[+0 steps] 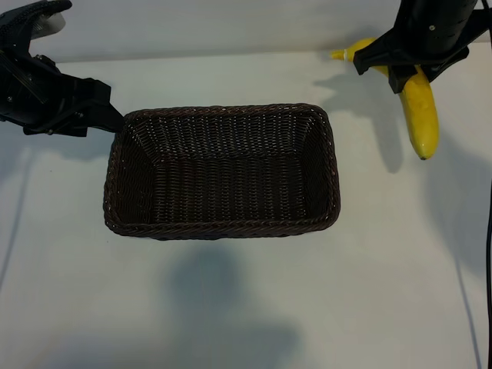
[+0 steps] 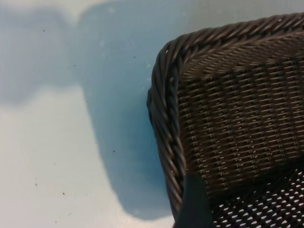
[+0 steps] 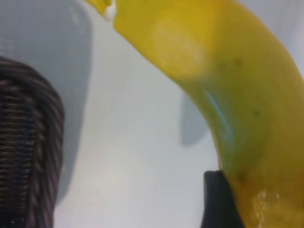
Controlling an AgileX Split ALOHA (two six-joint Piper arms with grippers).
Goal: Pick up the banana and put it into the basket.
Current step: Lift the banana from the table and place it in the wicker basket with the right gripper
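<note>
The yellow banana (image 1: 420, 115) hangs above the table at the far right, clear of the surface, its shadow lying beside it. My right gripper (image 1: 407, 73) is shut on its upper half, and the stem end (image 1: 346, 54) sticks out to the left. In the right wrist view a dark finger (image 3: 216, 199) presses against the banana (image 3: 228, 80). The dark brown wicker basket (image 1: 223, 227) stands mid-table with nothing in it. My left gripper (image 1: 110, 117) is at the basket's far left corner, open. In the left wrist view one fingertip (image 2: 194, 204) shows over the basket rim (image 2: 164, 104).
White tabletop lies all around the basket, with open room in front of it and between the basket and the banana. The basket's rim (image 3: 33, 142) is at the edge of the right wrist view. A dark cable (image 1: 487, 254) runs down the right edge.
</note>
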